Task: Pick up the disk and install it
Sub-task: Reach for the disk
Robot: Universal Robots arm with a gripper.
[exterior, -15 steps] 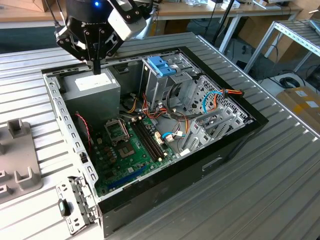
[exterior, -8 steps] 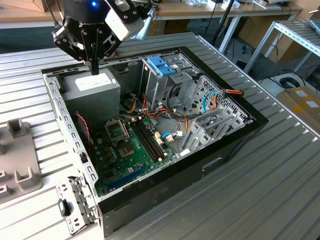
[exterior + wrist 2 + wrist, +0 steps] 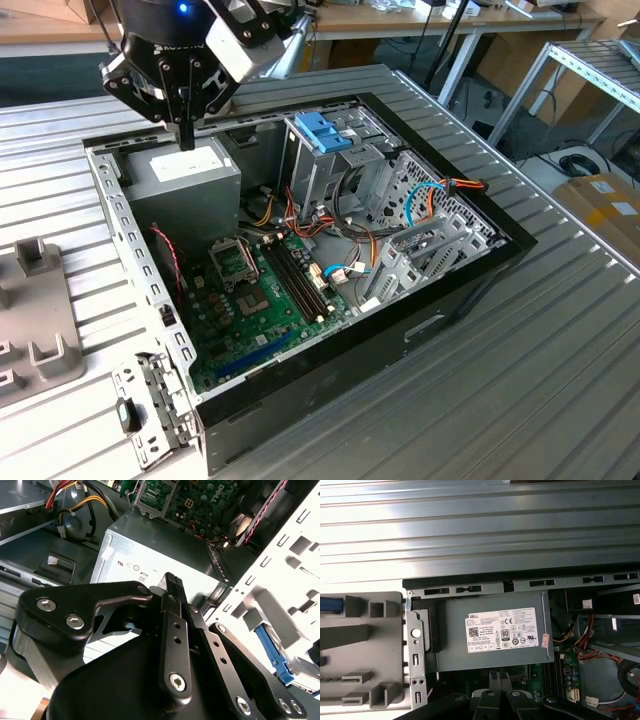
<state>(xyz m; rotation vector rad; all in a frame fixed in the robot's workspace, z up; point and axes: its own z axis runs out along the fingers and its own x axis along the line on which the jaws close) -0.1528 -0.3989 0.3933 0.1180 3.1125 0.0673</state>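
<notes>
Status note: found gripper hanging over power supply in a corner of the open case. Noted jaws pressed together, holding nothing. Located disk outside the case, slotted in grey fixture on the table, just beside the case's perforated wall; judged it racked there for a clean pick, not yet grasped. Logged drive cage standing upright in the case, probably swung up to receive it.

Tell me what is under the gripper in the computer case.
The shut gripper hangs over the grey power supply box with a white label, in a corner of the open case. What lies beneath that box is covered.
</notes>
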